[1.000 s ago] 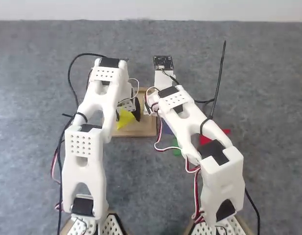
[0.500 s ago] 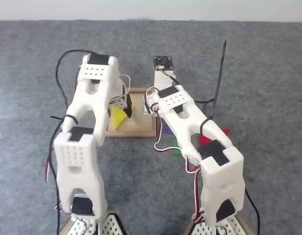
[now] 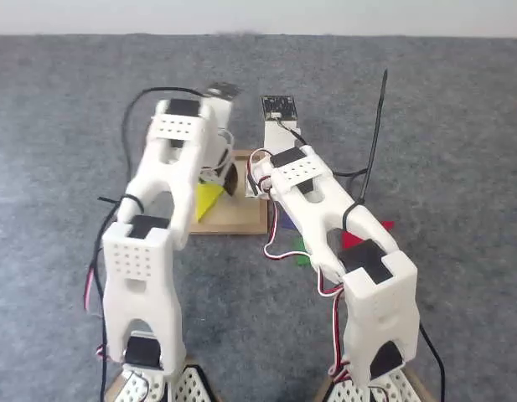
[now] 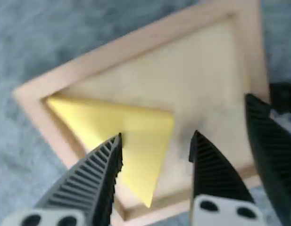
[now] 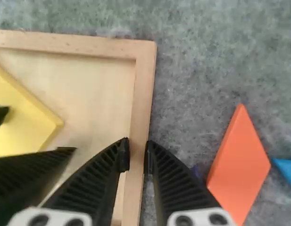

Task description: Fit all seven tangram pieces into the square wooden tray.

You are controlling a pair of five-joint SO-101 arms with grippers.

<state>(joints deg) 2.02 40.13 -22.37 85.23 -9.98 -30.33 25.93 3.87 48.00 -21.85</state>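
1. left gripper [image 4: 157, 141] hangs spread wide over the yellow triangle [image 4: 112, 122], which lies in the tray [image 4: 136, 47], long side against one wall.
2. right gripper [image 5: 135, 153] pinches the tray's rim, likely to steady it.
3. orange piece [image 5: 239, 162] lies on the carpet [image 5: 206, 70] beside the tray, not yet fitted.

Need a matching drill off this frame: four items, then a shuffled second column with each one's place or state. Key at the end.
Column one
1. yellow triangle
2. orange parallelogram
3. left pincer
4. right pincer

Column two
A. on the carpet, outside the tray
B. open, above the yellow triangle
C. lying flat inside the wooden tray
D. closed on the tray's side rim

Pairs: 1-C, 2-A, 3-B, 4-D
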